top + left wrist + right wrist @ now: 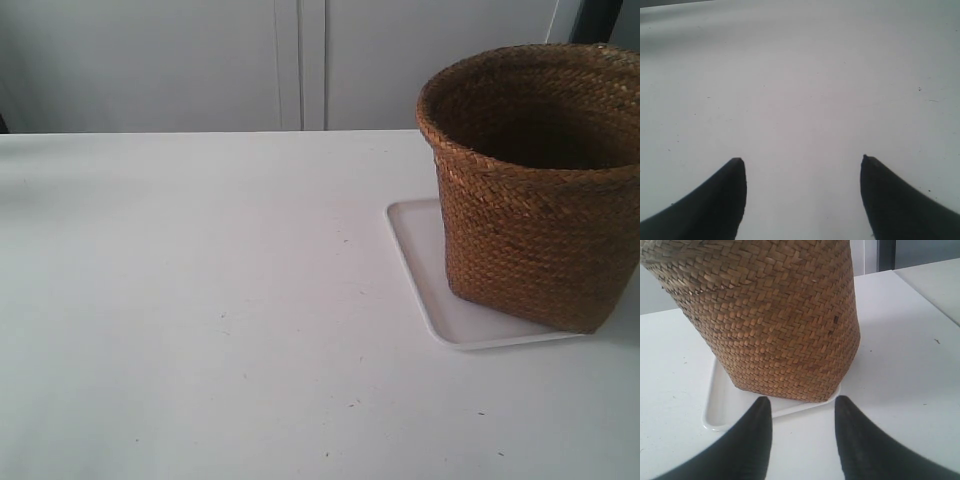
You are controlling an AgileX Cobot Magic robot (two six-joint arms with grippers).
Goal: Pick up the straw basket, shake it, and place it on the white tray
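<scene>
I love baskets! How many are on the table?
1. The basket stands on the white tray, at the exterior view's right. More could be out of frame.

This is looking like a plain lab or test room: a broad matte white tabletop (200, 300) is filling the exterior view, tall pale grey flat cabinet doors (150, 65) are standing behind it at twelve o'clock, and a large round brown woven-straw basket (530, 200) is sitting at three o'clock on a flat white plastic tray (420, 240)
</scene>
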